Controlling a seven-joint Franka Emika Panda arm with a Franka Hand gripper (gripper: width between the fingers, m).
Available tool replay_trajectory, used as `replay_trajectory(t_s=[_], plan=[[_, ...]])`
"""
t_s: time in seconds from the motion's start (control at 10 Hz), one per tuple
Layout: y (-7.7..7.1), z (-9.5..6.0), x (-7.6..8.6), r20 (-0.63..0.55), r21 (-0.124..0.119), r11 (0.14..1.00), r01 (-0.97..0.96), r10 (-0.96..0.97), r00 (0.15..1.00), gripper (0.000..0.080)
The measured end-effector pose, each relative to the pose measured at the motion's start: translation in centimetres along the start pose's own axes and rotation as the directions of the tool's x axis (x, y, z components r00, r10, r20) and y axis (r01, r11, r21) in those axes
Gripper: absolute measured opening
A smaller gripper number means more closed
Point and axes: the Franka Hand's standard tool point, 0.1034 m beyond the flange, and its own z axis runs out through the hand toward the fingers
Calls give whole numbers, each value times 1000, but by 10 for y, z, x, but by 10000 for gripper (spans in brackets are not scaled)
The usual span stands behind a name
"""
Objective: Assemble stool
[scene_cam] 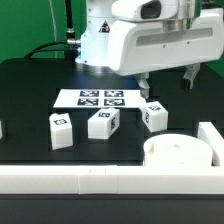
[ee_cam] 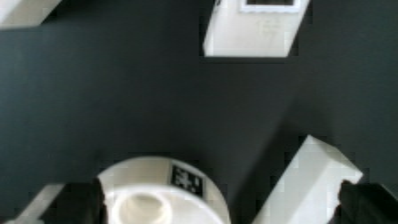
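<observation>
My gripper point(scene_cam: 170, 91) hangs wide apart, holding nothing — seat point(scene_cam: 178, 152) and legs point(scene_cam: 103, 123) wear square black-and-white tags point(scene_cam: 105, 119), too blurred to read.

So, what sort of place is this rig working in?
Most likely a robotics lab test bench: a matte black tabletop edged by long white border rails, a thin flat white marker board, and chunky white plastic block legs carrying square tags.
</observation>
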Motion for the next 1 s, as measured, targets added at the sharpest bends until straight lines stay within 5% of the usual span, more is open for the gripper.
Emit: replay_trajectory(t_s=[0.5,1.0], plan=[[-5,0,2,0,21,933,-359,359,933,649],[-3,8,-11,77,29,938,-346,343,936,649]])
